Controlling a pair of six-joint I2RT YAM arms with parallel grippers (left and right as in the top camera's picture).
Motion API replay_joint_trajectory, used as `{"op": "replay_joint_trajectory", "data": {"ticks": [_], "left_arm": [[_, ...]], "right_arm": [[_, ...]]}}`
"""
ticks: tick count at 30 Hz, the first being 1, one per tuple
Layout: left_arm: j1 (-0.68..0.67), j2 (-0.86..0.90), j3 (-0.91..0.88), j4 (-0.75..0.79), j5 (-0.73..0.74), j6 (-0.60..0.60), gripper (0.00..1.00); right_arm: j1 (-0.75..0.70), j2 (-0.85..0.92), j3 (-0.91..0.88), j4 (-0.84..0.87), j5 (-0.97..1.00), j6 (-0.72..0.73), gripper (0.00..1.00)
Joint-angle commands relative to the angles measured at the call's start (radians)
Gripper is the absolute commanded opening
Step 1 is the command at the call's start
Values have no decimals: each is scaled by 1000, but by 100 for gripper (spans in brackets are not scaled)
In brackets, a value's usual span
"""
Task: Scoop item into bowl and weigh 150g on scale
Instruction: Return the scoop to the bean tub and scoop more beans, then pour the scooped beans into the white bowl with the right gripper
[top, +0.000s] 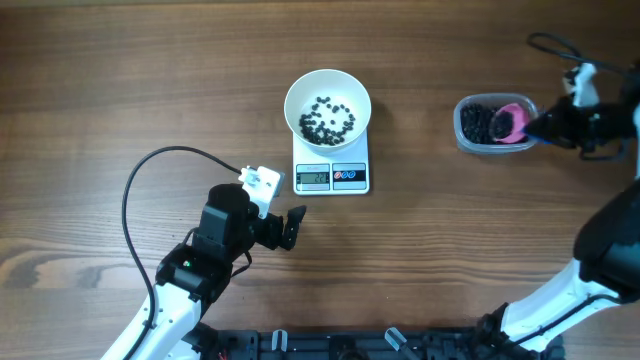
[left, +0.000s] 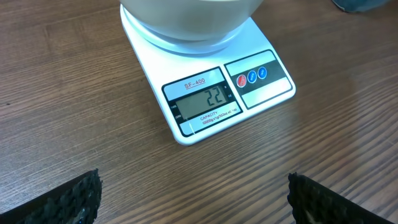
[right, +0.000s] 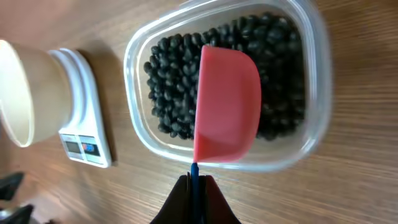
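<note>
Presently the right gripper (right: 196, 182) is clamped on the pink scoop (right: 227, 102), with the beans (right: 168, 87) just beyond. The left gripper (left: 194, 198) is fully open and empty, with the scale (left: 205, 93) ahead.

Wooden table (top: 120, 80), clear plastic tub (top: 460, 126) at right, pink scoop (top: 512, 121) over it

I see the bowl (top: 328, 92) on the scale (top: 332, 176) mid-table, a few beans (top: 327, 120) in it, the tub (top: 460, 125) well to its right with the scoop (top: 512, 122) inside, and my left gripper (top: 292, 227) near the scale's front.
</note>
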Motion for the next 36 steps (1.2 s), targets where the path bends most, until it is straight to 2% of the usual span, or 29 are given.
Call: {"op": "replay_joint_trajectory", "data": {"ticks": [1,3,7,14,16,23,27,30,36], "left_arm": [[4,-8,-3,-1,-9,-10,100],[4,-8,-3,-1,-9,-10,100],[4,-8,-3,-1,-9,-10,100],[4,-8,-3,-1,-9,-10,100],[4,-8,-3,-1,-9,-10,100],[4,-8,-3,-1,-9,-10,100],[4,-8,-3,-1,-9,-10,100],[4,-8,-3,-1,-9,-10,100],[4,-8,-3,-1,-9,-11,100]], "right_arm": [[-69,10,-8,-32,-173,-108,4],[-108,10,-8,-64,-275,-167,4],[-82,9,-7,-139,-370,-243,4],[161,8,13,-163,-504,-249,4],[241,7,35,-131,-508,-186,4],[494,2,41,183,-509,116,4],[608,-22,55,249,-331,198,4],[724,-29,79,253,-34,243,4],[932,-31,180,234,535,232,4]]}}
